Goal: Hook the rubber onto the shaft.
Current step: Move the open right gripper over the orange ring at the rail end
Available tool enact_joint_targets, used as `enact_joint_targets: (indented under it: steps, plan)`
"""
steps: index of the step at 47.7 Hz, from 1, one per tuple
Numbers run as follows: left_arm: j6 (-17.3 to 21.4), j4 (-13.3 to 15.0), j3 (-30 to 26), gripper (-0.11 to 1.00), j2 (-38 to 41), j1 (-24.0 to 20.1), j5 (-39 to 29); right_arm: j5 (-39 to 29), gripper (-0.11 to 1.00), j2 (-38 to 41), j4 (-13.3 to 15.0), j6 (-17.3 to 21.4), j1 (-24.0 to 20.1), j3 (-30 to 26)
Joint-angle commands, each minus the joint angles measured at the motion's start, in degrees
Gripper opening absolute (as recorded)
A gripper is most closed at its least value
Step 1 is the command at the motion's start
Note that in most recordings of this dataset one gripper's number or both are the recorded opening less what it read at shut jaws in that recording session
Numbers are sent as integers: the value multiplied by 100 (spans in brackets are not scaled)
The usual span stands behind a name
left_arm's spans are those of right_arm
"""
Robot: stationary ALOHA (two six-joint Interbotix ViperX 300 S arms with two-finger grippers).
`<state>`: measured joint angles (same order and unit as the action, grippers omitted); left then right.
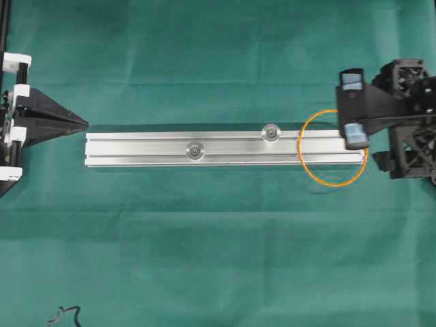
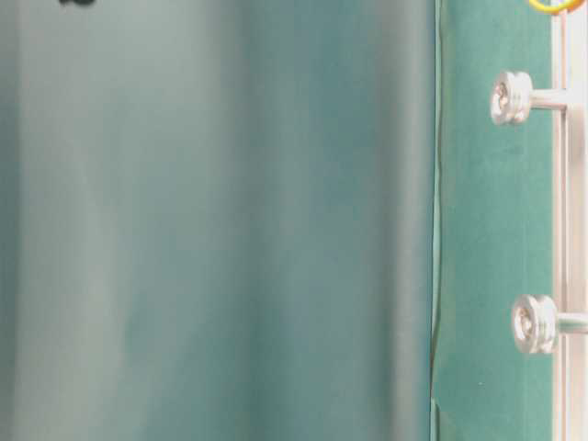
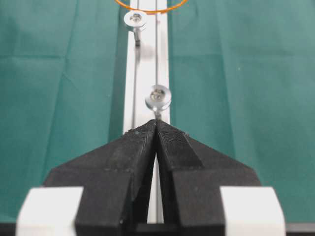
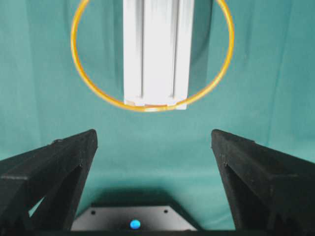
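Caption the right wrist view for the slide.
Open right pincer faces the thin orange rubber loop draped over the end of the silver aluminium rail on green cloth.

Bright even light, table-level view partly blurred

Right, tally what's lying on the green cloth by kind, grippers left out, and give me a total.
Silver rail: 1
Shafts standing on the rail: 2
Orange rubber band, looped at the rail's end: 1
Black cable, at the cloth's edge: 1
Total: 5
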<state>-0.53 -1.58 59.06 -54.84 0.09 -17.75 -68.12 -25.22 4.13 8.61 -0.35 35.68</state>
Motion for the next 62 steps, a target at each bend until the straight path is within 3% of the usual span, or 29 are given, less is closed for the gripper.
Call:
enact_joint_targets:
  steps: [1, 12, 50, 62]
  plan:
    - [0, -9, -176, 0, 35, 9, 26, 88, 98, 158, -18, 9, -18, -272]
    - [-9, -18, -176, 0, 35, 9, 18, 229, 98, 466, -18, 9, -26, -510]
    - [0, -18, -176, 0, 35, 9, 18, 255, 98, 475, -62, 18, -35, -492]
    - [0, -9, -176, 0, 35, 9, -35, 545, 98, 483, -132, 18, -79, -360]
